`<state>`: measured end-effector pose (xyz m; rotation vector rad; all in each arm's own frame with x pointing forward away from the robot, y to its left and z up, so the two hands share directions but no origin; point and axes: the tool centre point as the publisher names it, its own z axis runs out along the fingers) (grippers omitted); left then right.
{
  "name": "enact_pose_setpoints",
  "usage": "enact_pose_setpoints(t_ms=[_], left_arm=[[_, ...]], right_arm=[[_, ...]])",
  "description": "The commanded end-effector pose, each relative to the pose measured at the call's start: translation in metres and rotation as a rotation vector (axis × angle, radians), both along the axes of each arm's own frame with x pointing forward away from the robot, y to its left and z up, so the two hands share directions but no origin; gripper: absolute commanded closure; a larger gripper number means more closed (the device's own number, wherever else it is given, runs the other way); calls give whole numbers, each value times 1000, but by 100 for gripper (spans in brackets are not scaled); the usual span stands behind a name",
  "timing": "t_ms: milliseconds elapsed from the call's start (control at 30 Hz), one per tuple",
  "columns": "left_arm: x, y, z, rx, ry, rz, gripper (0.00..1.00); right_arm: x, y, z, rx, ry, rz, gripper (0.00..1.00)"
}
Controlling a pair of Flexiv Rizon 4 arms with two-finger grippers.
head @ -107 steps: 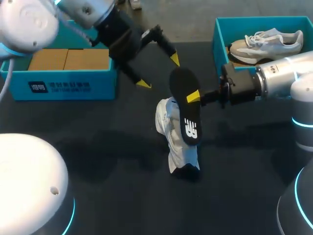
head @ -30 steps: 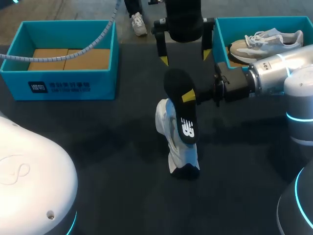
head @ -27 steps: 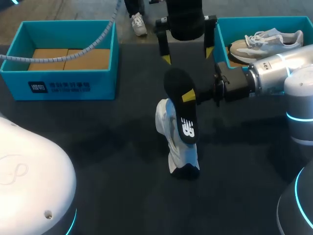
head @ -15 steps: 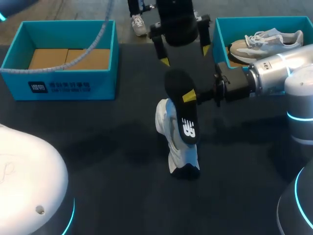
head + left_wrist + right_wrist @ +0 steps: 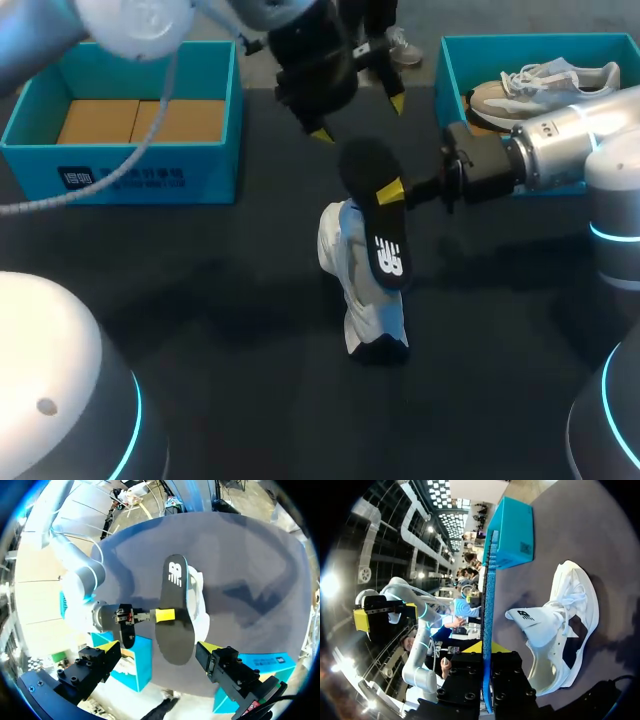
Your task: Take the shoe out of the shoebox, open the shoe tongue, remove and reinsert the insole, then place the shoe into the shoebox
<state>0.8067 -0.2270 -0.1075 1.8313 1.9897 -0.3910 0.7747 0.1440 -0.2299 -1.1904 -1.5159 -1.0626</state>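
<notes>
The insole (image 5: 375,215) is pinched at mid-length by the right gripper (image 5: 392,192), over the shoe (image 5: 362,300); the left gripper (image 5: 358,118) is spread wide beyond it. Light and bendy (probably), it is best gripped near the middle.

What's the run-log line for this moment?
right gripper: shut on insole | insole: out of shoe | left gripper: open, apart from insole | shoe: on table

Light's pretty even from overhead on the dark table (image 5: 200,300), with soft shadows either side of the shoe (image 5: 352,270). The left arm's (image 5: 60,390) white shell looks blown out, and ceiling lamps flare in the right wrist view.
</notes>
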Motion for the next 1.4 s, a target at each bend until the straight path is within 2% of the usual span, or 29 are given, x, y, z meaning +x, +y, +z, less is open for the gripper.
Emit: enact_pose_setpoints(t_ms=[33,467,933,1400], left_arm=[[-6,8,-6,-342,-38,-28,0],[-18,14,-11,-609,-51,18,0],[-14,29,-30,-824,-126,-10,0],[-15,28,-43,-1018,-146,-9,0]], right_arm=[[-1,-3,2,-10,1,-3,100],[-2,-14,7,-11,10,-36,100],[-8,-28,18,-4,6,-77,100],[-16,-28,33,14,-3,-103,100]])
